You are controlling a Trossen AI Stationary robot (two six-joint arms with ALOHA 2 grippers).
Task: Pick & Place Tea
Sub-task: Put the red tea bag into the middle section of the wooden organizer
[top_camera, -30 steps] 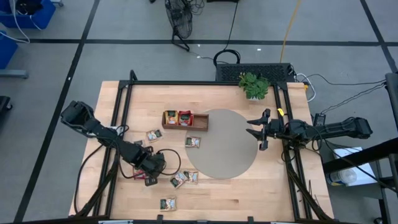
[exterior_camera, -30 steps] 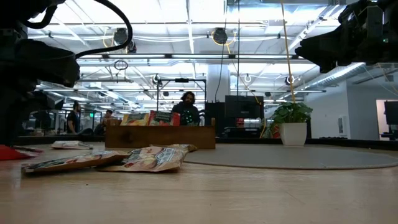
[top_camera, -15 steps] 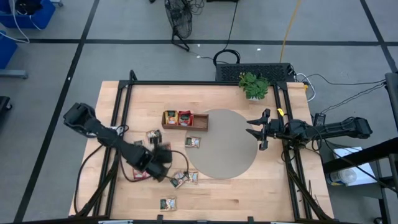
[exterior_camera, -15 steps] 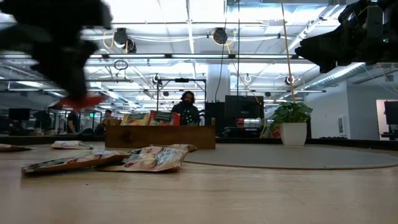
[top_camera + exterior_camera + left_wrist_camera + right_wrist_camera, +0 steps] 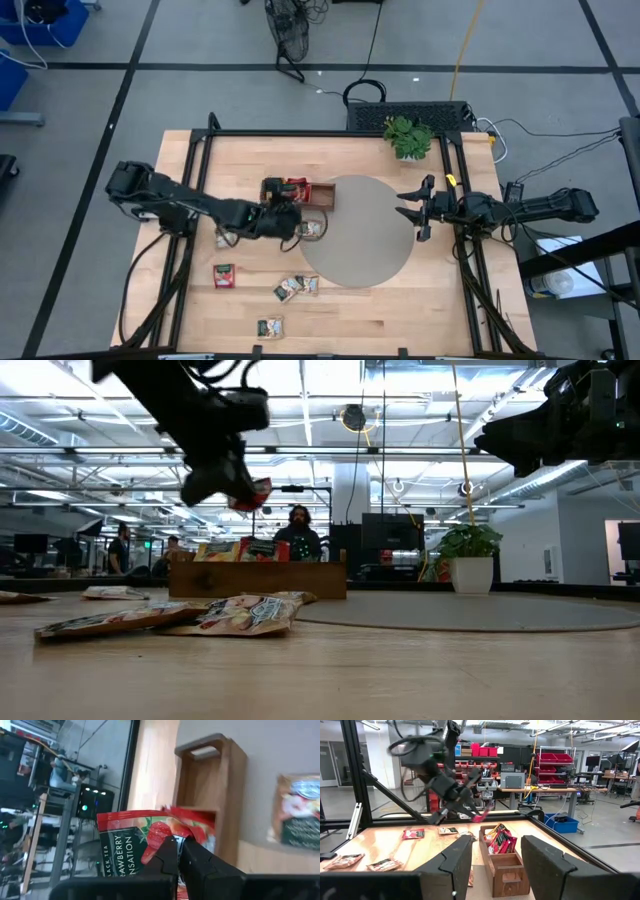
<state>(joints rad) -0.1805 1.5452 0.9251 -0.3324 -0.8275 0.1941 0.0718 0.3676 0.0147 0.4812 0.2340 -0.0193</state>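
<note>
My left gripper (image 5: pixel 178 851) hangs above the wooden tray (image 5: pixel 322 197), pinched shut on a red sachet (image 5: pixel 131 842) — label reads "STRAWBERRY SENSATION" — right gripper (image 5: pixel 411 208) idle, open.

Red tea sachet (image 5: pixel 145 837) in left wrist view reads "BLACK TEA", "STRAWBERRY SENSATION"; no other text legible

A grey floor (image 5: pixel 200 40) crossed by dark lines surrounds the wooden counter (image 5: pixel 340 320). Beyond its far edge a black fan (image 5: pixel 290 35) stands. Ceiling strip lights (image 5: pixel 300 405) shine over a workshop with red bin shelves (image 5: pixel 552 762) and a seated person (image 5: pixel 300 532).
</note>
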